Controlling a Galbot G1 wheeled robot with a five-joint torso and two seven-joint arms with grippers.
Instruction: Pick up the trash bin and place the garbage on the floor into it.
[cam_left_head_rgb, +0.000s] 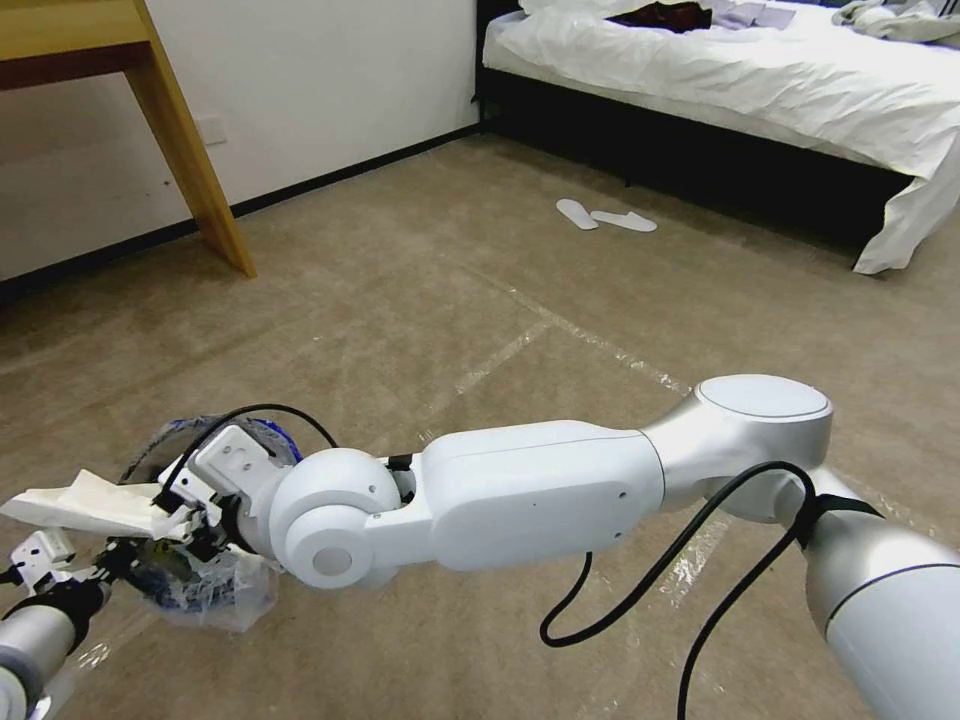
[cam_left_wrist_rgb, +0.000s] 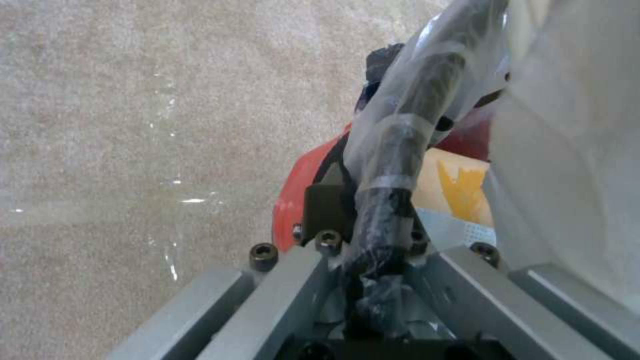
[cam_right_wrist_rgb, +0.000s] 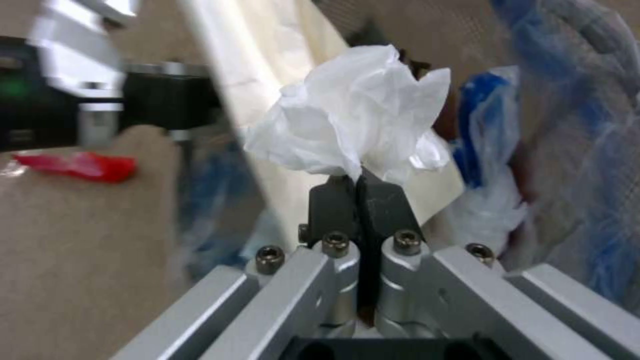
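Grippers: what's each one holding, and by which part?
Right gripper pinches a white tissue wad by its lower edge. Left gripper is clamped on the dark mesh bin's bag-covered rim.

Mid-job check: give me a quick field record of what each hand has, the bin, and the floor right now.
left hand: shut on the trash bin's bag-wrapped rim
right hand: shut on a white tissue wad, held at the bin
trash bin: dark mesh, clear liner, held low over the carpet at the robot's left
floor: beige carpet with tape lines; red wrapper lying on it
background: white slippers near bed
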